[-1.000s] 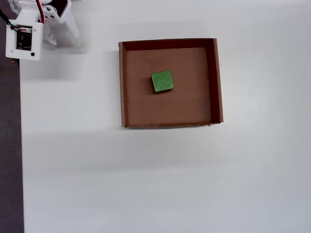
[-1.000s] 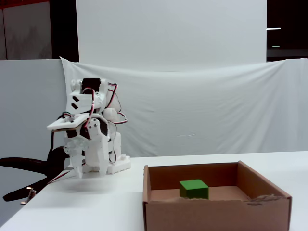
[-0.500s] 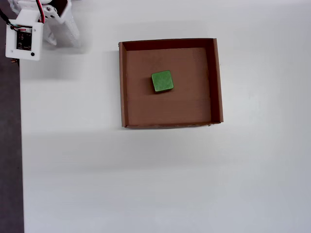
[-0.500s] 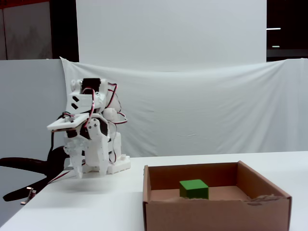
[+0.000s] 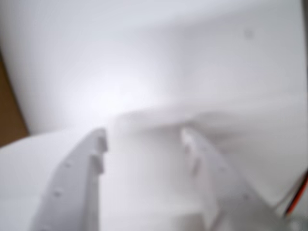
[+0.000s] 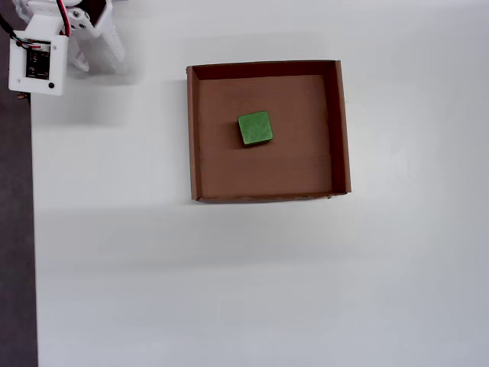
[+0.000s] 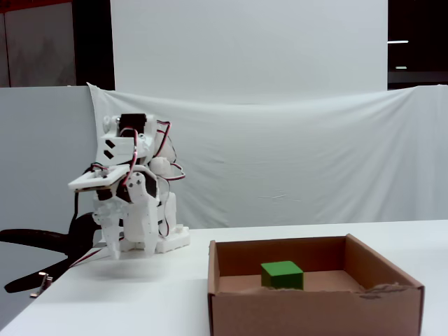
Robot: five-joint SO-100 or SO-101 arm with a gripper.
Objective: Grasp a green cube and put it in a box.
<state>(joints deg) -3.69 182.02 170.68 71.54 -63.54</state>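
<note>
Green cube (image 6: pixel 255 128) is lying flat on the floor of the box (image 6: pixel 341 130), near its middle, so the job is looking finished, while the gripper (image 5: pixel 144 137) is hanging folded by the arm's base, well apart, fingers (image 5: pixel 79 178) spread and holding nothing

White table (image 6: pixel 229 290) bearing the box (image 6: pixel 342 130), arm base (image 7: pixel 164 241).

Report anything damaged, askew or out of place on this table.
Little stands out. The small green cube lies flat on the floor of the shallow brown cardboard box, slightly rotated against its walls. In the fixed view the box's near wall has a ragged, frayed top edge.
</note>
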